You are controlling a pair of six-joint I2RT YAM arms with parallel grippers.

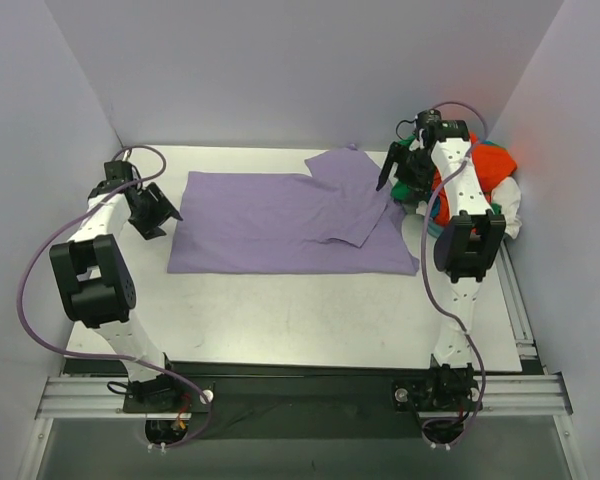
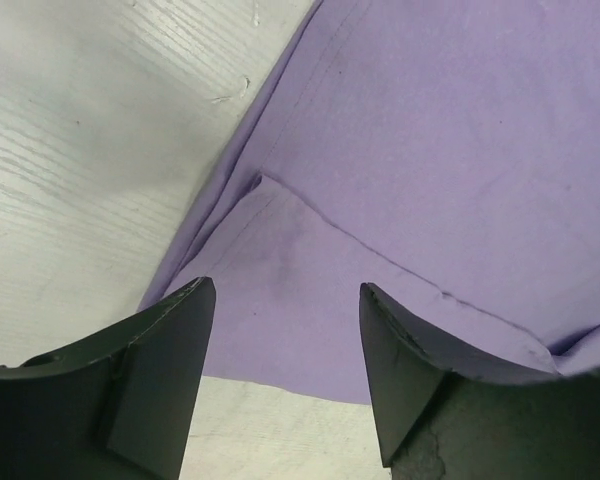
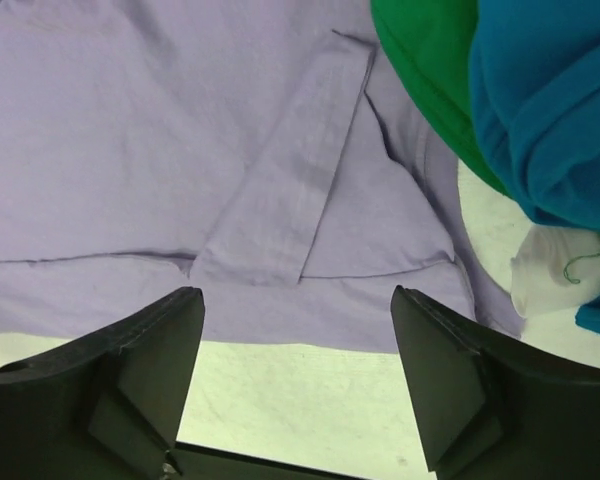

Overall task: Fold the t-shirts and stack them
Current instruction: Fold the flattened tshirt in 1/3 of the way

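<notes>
A lavender-purple t-shirt (image 1: 280, 222) lies spread flat on the white table, with its right part folded over onto itself (image 1: 350, 195). My left gripper (image 1: 160, 210) is open and empty at the shirt's left edge; in the left wrist view the shirt's hem and sleeve seam (image 2: 380, 230) lie just beyond the fingertips. My right gripper (image 1: 388, 170) is open and empty at the shirt's far right edge, next to a heap of orange-red (image 1: 490, 170), green (image 3: 430, 70), teal-blue (image 3: 550, 100) and white (image 3: 545, 275) shirts. The right wrist view shows the folded sleeve (image 3: 290, 190).
White walls close the table on the left, back and right. The heap of shirts sits in the far right corner behind my right arm (image 1: 470, 220). A metal rail (image 1: 300, 395) runs along the near edge.
</notes>
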